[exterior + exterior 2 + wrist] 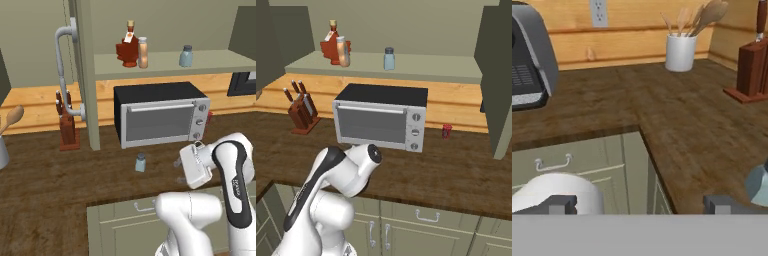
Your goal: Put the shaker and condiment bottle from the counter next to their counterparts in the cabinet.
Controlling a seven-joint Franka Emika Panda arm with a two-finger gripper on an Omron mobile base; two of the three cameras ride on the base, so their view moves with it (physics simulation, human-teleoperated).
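— Standing where, the shaker (140, 162)?
— On the countertop (60, 180), near the toaster oven (160, 117). Its twin (186, 56) and the condiment bottle (143, 52) sit on the cabinet shelf (170, 64).
— And the claw (639, 204)?
— Fingers wide apart, holding nothing.

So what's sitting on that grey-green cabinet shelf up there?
A dark red maple-leaf bottle, a slim peach bottle overlapping it, and a small blue-grey shaker apart. Whatever lies behind the bottles is hidden.
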